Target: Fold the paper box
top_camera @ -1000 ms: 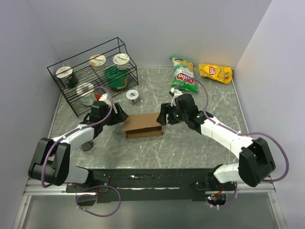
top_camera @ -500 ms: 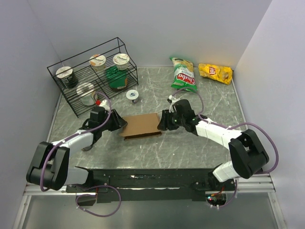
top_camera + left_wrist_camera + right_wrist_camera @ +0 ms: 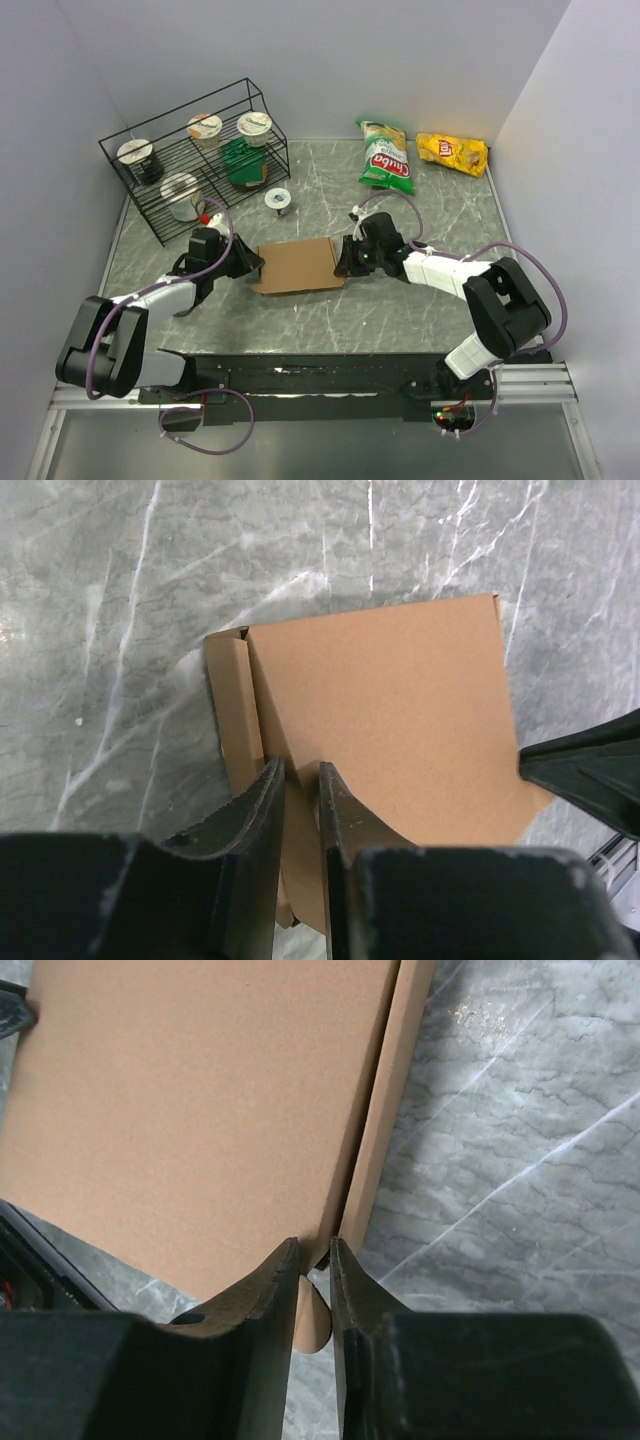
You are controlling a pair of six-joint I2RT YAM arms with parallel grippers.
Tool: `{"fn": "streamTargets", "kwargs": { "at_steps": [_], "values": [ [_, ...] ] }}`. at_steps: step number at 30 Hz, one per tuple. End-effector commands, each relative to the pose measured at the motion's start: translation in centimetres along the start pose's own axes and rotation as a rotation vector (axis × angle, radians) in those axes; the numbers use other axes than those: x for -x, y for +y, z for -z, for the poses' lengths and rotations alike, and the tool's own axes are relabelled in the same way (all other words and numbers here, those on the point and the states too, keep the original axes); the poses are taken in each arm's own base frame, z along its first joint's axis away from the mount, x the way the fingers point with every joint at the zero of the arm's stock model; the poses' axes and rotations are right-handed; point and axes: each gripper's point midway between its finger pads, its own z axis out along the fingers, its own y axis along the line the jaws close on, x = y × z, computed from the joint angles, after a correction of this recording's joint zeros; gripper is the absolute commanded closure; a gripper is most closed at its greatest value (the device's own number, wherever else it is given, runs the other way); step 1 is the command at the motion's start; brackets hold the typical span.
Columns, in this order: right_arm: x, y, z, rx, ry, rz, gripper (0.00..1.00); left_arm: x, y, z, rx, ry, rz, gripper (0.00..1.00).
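Nearest, at 6 o'clock in the overhead view: both arm bases on a dark rail along the edge of the table. From there, 2 arms stretched low over grey marbled stone toward the middle.

At the centre: paper box, plain brown cardboard, lying flat on the stone and slightly skewed, with a narrow folded strip along its 9 o'clock and 3 o'clock edges.

At the box's 9 o'clock edge: left gripper, jaws drawn in to a thin slit and pinching the cardboard. From the left wrist view: black fingers on either side of a thin brown edge, with the broad panel of the box spreading beyond toward 12 o'clock.

At the box's 3 o'clock edge: right gripper, likewise nearly closed and clamped on the cardboard. From the right wrist view: fingers straddling the crease between the big panel and its side strip.

Just beyond the box, at 11 o'clock: small round white object, apart from the cardboard.

Farther, at 10 o'clock: black wire rack holding 4 cups and a green packet.

Farthest, at 1 o'clock, near the back wall: green chip bag, with yellow chip bag just beside it
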Motion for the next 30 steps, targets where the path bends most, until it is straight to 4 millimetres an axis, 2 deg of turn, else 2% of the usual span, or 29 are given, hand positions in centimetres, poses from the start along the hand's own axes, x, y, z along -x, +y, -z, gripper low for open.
{"fn": "streamTargets", "kwargs": {
  "at_steps": [1, 8, 11, 15, 21, 26, 30],
  "values": [
    [-0.2, -0.4, -0.7, -0.004, -0.01, 0.011, 0.76, -1.4, -0.9, -0.2, -0.062, 0.045, 0.04, 0.77],
    [-0.4, -0.3, -0.4, 0.004, -0.018, -0.01, 0.77, -0.2, -1.6, -0.3, -0.073, 0.015, 0.037, 0.75],
    [-0.7, -0.3, -0.2, 0.002, -0.017, -0.017, 0.76, -0.3, -1.4, -1.2, -0.064, 0.039, 0.015, 0.74],
    [-1.1, -1.2, -0.1, -0.037, -0.01, -0.026, 0.64, -0.6, 0.0, -2.5, -0.009, 0.069, -0.044, 0.75],
    [0.9, -2.0, 0.8, -0.057, -0.064, -0.029, 0.45, 0.4, 0.2, -3.0, 0.002, 0.051, -0.142, 0.76],
    [2.6, -2.7, 1.2, -0.044, -0.088, -0.053, 0.41, 1.1, -0.5, -3.4, -0.015, 0.052, -0.206, 0.78],
    [2.9, -2.2, 0.6, -0.001, -0.067, -0.055, 0.38, 1.0, -0.9, -3.8, -0.019, 0.061, -0.228, 0.77]
  ]
}}
